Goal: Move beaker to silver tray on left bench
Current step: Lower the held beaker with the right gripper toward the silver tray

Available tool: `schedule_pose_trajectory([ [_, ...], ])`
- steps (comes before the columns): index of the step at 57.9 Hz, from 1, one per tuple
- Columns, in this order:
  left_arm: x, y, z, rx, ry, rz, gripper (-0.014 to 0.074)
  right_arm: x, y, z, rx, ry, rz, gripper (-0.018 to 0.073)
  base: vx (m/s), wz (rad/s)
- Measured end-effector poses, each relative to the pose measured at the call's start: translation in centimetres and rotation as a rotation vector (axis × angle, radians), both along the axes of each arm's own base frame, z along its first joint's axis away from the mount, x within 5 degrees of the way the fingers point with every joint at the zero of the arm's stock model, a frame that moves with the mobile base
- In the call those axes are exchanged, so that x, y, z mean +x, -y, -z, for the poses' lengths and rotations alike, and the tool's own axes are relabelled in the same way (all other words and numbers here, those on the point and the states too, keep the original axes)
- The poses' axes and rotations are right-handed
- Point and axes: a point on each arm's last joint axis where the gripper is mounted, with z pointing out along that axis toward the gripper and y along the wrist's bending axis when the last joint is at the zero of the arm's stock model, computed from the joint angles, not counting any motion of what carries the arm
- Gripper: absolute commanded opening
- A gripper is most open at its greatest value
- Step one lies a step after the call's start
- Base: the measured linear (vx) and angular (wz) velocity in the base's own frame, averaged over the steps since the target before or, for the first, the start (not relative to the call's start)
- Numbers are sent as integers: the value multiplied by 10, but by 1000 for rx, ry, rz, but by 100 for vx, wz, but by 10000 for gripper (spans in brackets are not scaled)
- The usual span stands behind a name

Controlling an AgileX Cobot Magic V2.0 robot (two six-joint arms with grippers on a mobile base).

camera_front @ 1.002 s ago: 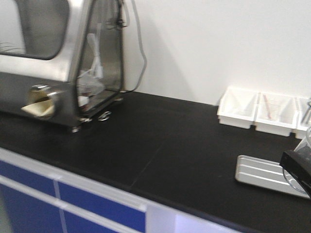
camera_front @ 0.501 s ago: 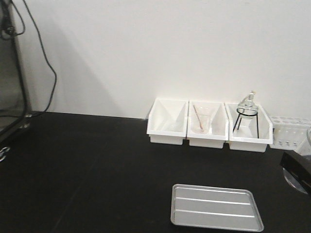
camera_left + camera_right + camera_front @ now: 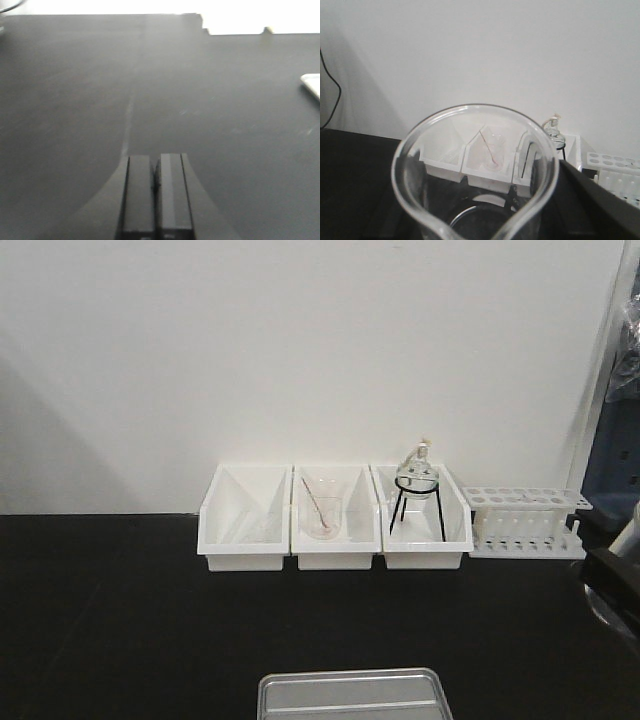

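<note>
Clear, empty beaker (image 3: 472, 192) — rolled rim, pour spout — sits pinched in the right claw (image 3: 612, 592); left claw (image 3: 156, 195) is pressed together.

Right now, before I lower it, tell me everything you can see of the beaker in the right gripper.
The beaker is small and made of clear glass, with a rolled rim and a pour spout on the side nearest the camera. It looks empty and roughly upright, and it fills the right wrist view. A black finger of the right gripper lies against its right side.
</note>
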Motion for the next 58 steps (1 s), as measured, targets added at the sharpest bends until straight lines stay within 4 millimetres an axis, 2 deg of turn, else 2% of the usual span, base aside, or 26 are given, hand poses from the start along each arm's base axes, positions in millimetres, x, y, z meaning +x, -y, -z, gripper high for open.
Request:
schedule_pose_trajectory([
  [50,0,0,0,0,0,0,1,0,0,0,10,-3,4,-6,1,-3],
  [58,0,0,0,0,0,0,1,14,-2,8,0,-58,12,-4,0,0],
])
